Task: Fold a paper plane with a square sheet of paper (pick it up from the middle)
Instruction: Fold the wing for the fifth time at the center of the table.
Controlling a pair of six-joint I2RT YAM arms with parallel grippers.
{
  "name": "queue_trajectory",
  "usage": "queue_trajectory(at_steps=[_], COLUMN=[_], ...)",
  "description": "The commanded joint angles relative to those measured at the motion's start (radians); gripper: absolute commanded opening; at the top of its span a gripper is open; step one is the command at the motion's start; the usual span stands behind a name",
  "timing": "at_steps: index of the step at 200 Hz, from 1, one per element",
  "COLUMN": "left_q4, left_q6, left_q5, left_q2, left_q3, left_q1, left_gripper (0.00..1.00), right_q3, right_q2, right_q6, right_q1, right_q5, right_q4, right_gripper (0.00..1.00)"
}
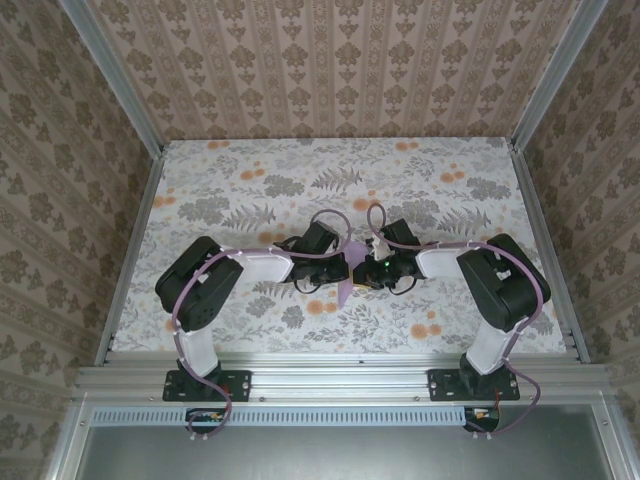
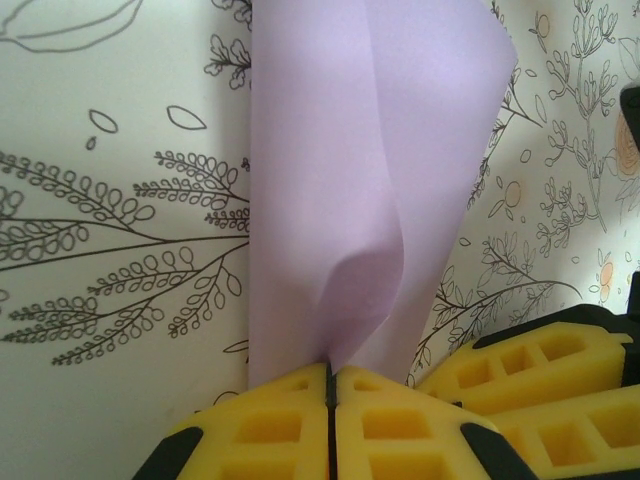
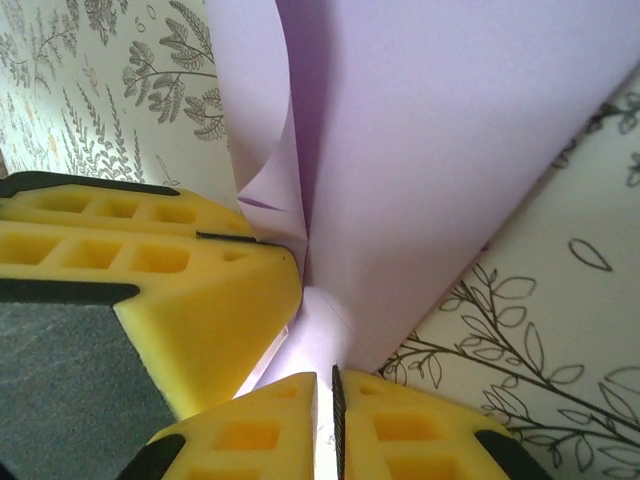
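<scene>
The thin lavender-purple paper sheet [image 1: 345, 287] sits over the middle of the grey-and-orange floral tabletop [image 1: 250, 190], between the two black arms. Its long axis runs near to far in the top view. It is doubled over on itself in a loose curl rather than lying flat. The left gripper [image 2: 330, 400] has its yellow fingers pressed together on one edge of the sheet, and the paper extends straight away from them. The right gripper [image 3: 325, 425] meets that same pinched spot from the side. Its jaws stand a sliver apart, and whether they pinch the paper cannot be told.
</scene>
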Motion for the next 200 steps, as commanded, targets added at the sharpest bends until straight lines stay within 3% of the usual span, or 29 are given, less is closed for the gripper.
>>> queue_trajectory(at_steps=[1,200], left_q4=[-0.014,-0.013], left_q6=[0.012,-0.006], left_q5=[0.004,0.033], left_q2=[0.03,0.002], left_q3=[0.018,0.046], left_q1=[-0.008,-0.034], left_gripper=[0.08,0.08], right_q3=[-0.012,0.022], right_q2=[-0.021,0.049], right_q6=[-0.008,-0.032], right_q1=[-0.002,-0.001], right_q5=[0.019,0.041], right_q4=[-0.035,-0.063], right_gripper=[0.16,0.09])
